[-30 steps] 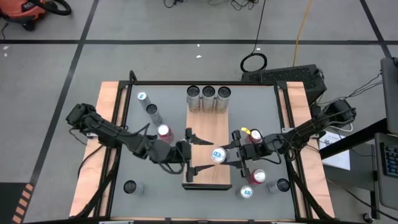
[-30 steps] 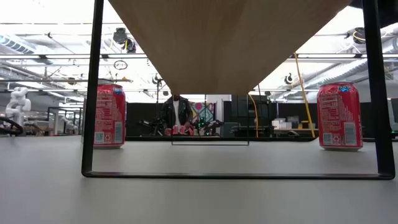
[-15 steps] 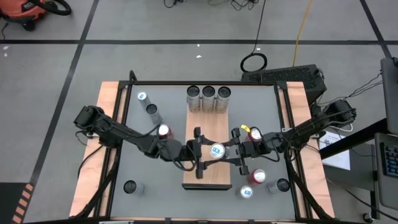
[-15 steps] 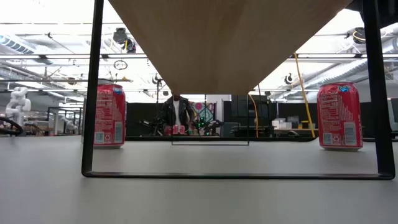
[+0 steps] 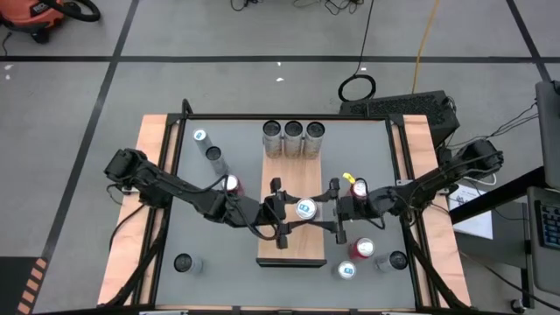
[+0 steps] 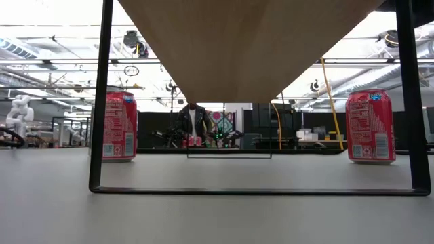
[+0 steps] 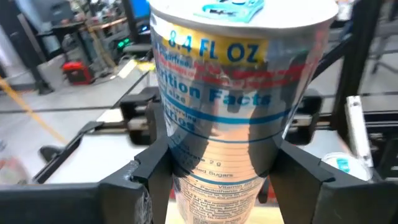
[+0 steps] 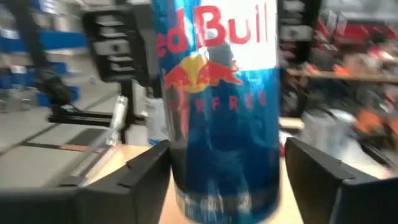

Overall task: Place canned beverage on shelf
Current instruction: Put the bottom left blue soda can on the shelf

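A slim silver-and-blue canned beverage (image 5: 305, 208) stands upright over the middle of the wood-grain shelf (image 5: 293, 254); its print fills the left wrist view (image 7: 230, 93) and the right wrist view (image 8: 217, 106). My left gripper (image 5: 291, 210) comes from the table's left and is shut on the can. My right gripper (image 5: 331, 210) faces it from the right, open, its fingers (image 8: 311, 171) on either side of the can with a gap showing. Three silver cans (image 5: 293, 131) stand in a row on the shelf's far end. My left gripper pinches the can's lower side wall (image 7: 180, 158) between its two fingers (image 7: 152, 168), one on each side. The fingers come about level from the table's left. The can stays upright just above the board; whether its base rests on the shelf I cannot tell.
Red cans stand on the grey tabletop beside the shelf (image 5: 231, 184) (image 5: 361, 249) (image 5: 357, 188), silver ones at the left (image 5: 214, 157) (image 5: 182, 262) and near right (image 5: 346, 269). In the low view the shelf's underside (image 6: 247, 41) and black frame (image 6: 100, 95) stand before two red cans (image 6: 120, 127) (image 6: 369, 126).
My left gripper has moved toward the table's right, onto the can, and its fingers have narrowed until they hold the can's sides. My right gripper has stayed at the can's right side and turned its wrist a little. The can has stayed upright over the shelf.
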You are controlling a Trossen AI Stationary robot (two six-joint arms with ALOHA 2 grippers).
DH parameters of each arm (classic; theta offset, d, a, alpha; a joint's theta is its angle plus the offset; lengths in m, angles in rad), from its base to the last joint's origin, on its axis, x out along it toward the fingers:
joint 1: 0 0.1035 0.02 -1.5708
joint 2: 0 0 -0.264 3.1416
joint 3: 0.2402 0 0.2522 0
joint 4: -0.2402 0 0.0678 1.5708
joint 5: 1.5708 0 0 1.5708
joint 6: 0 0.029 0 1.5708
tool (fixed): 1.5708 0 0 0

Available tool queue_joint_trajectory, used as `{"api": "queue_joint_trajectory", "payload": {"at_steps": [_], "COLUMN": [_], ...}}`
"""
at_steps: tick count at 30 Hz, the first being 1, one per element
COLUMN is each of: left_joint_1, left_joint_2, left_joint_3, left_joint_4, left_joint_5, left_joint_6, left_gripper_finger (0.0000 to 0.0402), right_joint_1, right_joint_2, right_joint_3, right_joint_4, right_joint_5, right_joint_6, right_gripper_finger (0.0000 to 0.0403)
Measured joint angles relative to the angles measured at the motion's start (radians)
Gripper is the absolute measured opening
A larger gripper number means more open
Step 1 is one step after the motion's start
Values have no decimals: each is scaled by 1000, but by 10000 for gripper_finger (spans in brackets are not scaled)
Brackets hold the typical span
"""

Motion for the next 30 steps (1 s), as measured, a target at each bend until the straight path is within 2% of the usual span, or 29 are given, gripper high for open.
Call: {"api": "queue_joint_trajectory", "payload": {"at_steps": [6,12,19,30], "left_joint_1": [0,6,8,19], "left_joint_2": [0,-1,-1,-1], "left_joint_3": [0,0,0,0], "left_joint_4": [-15,-21,-47,-83], "left_joint_5": [-85,-139,-143,-138], "left_joint_6": [-46,-108,-109,-126], "left_gripper_finger": [209,209,208,208], "right_joint_1": [54,101,109,75], "right_joint_2": [-104,-137,-104,-39], "right_joint_3": [43,189,350,463], "right_joint_4": [-270,-413,-557,-710], "right_joint_5": [209,327,358,330], "right_joint_6": [76,30,-8,46], "right_gripper_finger": [297,300,298,297]}}
